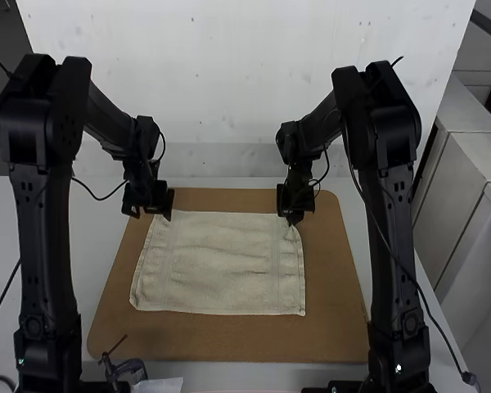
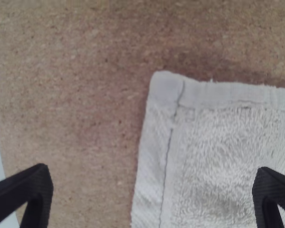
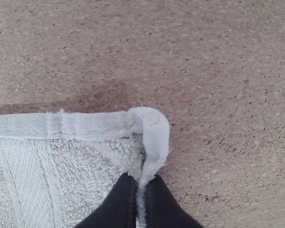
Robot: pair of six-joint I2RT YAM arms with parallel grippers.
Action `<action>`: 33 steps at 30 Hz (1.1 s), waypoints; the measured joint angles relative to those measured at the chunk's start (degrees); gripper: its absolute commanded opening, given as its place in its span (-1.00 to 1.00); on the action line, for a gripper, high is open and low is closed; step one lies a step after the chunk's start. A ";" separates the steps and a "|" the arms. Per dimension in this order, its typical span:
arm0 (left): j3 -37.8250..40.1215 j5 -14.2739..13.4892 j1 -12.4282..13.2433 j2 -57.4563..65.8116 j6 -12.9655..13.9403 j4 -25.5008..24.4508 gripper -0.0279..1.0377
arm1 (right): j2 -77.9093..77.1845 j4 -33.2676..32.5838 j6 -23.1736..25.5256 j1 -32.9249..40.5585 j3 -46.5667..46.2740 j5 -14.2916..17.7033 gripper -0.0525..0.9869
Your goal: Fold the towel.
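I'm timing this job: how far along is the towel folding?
Done: the towel lies spread on the board. In hand: the right gripper pinches it near the far right corner. Remaining: likely gripping with the open left gripper, then folding.

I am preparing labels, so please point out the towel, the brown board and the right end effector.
Towel [image 1: 221, 262]: high view, middle of the spread cloth.
Brown board [image 1: 334, 278]: high view, bare part right of the towel.
Right end effector [image 3: 141, 179]: right wrist view, midway between fingertips pinching the towel's edge.

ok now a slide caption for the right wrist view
Right gripper closed on the towel near a corner, cork board beneath.
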 measured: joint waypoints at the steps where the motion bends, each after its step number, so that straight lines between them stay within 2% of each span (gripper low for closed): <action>1: 0.68 0.00 0.00 0.55 -0.09 -0.02 0.82 | -0.09 0.17 -0.02 0.00 -0.17 0.02 -0.87; 5: 3.15 0.02 -0.02 3.30 -0.11 -0.02 0.82 | -0.37 0.72 -0.26 0.02 -0.68 0.02 -0.87; 7: 4.31 0.39 -0.02 4.46 -0.28 -0.61 0.70 | -0.52 0.81 -0.31 0.02 -0.90 0.02 -0.87; 8: 4.81 0.48 -0.02 4.70 -0.31 -1.01 0.59 | -0.70 1.14 -0.35 0.02 -1.22 0.04 -0.87; 9: 5.53 0.90 -0.02 5.25 -0.42 -1.95 0.42 | -0.90 1.36 -0.44 0.02 -1.49 0.07 -0.87; 11: 6.99 2.08 -0.07 6.03 -0.59 -3.54 -0.08 | -1.11 1.70 -0.48 0.11 -1.81 0.20 -0.87; 14: 8.11 3.02 -0.44 6.54 -0.81 -4.72 -0.93 | -1.51 2.08 -0.57 0.39 -2.47 0.87 -0.87; 18: 8.72 4.35 -0.44 6.69 -0.72 -6.56 -0.93 | -1.86 2.12 -0.70 0.50 -3.10 1.44 -0.87; 25: 8.79 4.55 -0.52 6.64 -0.94 -6.88 -0.93 | -1.86 2.47 -0.94 0.50 -3.13 1.60 -0.87; 33: 7.30 4.76 -0.70 2.73 -3.50 -9.73 -0.93 | -1.99 1.88 -0.87 0.50 -1.79 2.47 -0.87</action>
